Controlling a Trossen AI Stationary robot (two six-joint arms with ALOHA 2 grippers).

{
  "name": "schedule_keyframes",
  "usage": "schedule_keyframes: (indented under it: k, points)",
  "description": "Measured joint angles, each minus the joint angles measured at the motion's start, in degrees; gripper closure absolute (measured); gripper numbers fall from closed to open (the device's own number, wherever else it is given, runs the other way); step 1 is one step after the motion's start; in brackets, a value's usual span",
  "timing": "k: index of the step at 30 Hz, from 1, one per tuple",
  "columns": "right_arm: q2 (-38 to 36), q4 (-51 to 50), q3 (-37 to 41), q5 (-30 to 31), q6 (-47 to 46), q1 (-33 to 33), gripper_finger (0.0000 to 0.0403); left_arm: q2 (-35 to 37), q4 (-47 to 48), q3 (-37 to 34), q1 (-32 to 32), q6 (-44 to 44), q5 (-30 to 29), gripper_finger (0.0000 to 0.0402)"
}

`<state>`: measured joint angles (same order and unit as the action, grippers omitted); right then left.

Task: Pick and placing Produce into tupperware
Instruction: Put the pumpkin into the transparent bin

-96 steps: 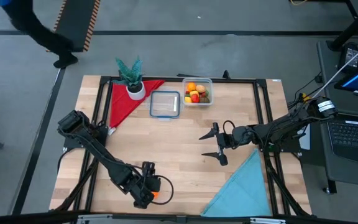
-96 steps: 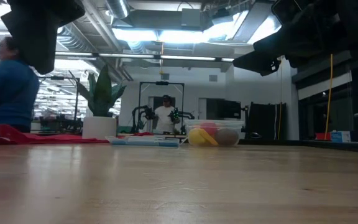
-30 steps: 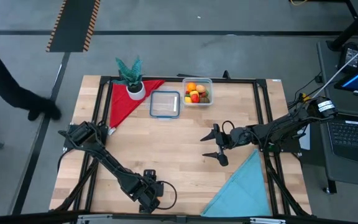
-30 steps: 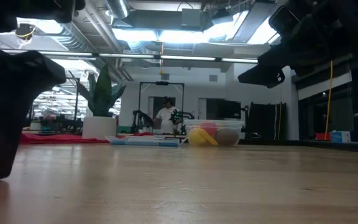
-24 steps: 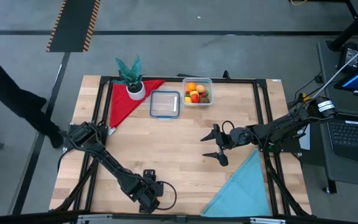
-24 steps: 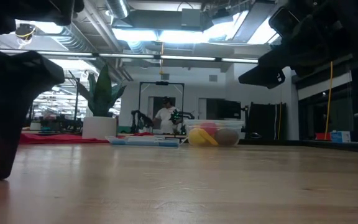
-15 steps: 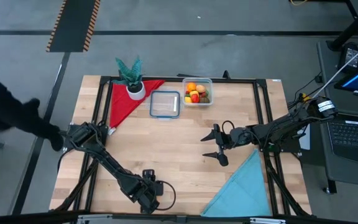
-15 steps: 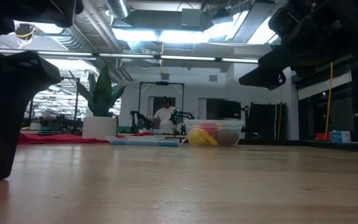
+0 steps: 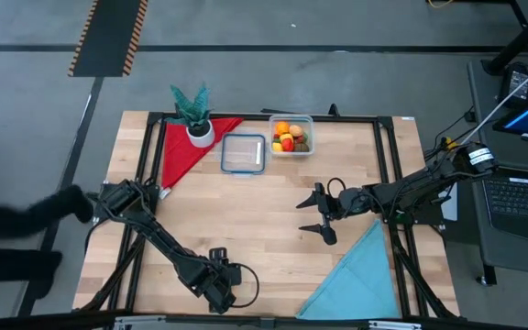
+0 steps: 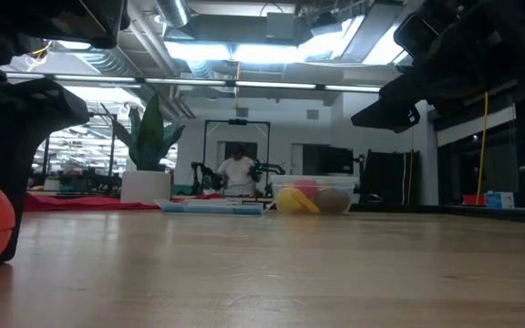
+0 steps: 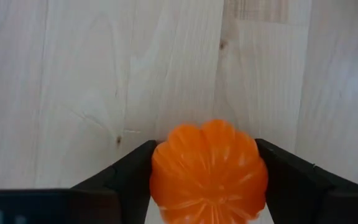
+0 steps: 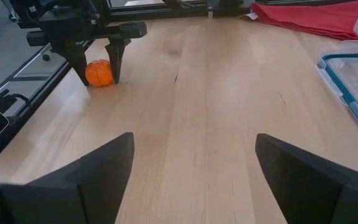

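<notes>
Near the table's front edge we find the left gripper (image 11: 207,171) bracketing an orange toy mandarin (image 11: 208,171), fingers touching or nearly so. Tupperware (image 9: 291,134) sits far across, partly filled. Right gripper (image 9: 320,213) waits mid-table, fingers spread.

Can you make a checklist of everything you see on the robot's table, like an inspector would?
Surface: light wooden table inside a black frame.
Job's things: orange pumpkin toy on the wood near the front edge; clear tub at the back with several produce pieces inside.
Clutter: potted plant on a red cloth; blue-rimmed lid beside the tub; light blue cloth at the front right.
Grippers: left gripper down at the table, a finger on each side of the pumpkin, both sides at or very near contact; right gripper open, nothing between its fingers.
Cables: black loop beside the left wrist.
Surroundings: laptop to the right; a person in the room beyond.
</notes>
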<state>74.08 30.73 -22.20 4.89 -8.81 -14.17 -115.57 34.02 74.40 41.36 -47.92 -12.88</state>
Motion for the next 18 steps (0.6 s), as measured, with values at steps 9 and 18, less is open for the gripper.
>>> schedule_keyframes:
  k: [9, 18]
  points:
    - [0.0, 0.0, 0.0, 0.0, 0.1, 0.0, 0.0066, 2.0, 0.6, -0.3, -0.1, 0.3, 1.4, 0.0166]
    - [0.0, 0.0, 0.0, 0.0, 0.2, 0.0, 0.0066, 7.7, 4.4, -0.3, -0.3, 2.4, -3.4, 0.0166]
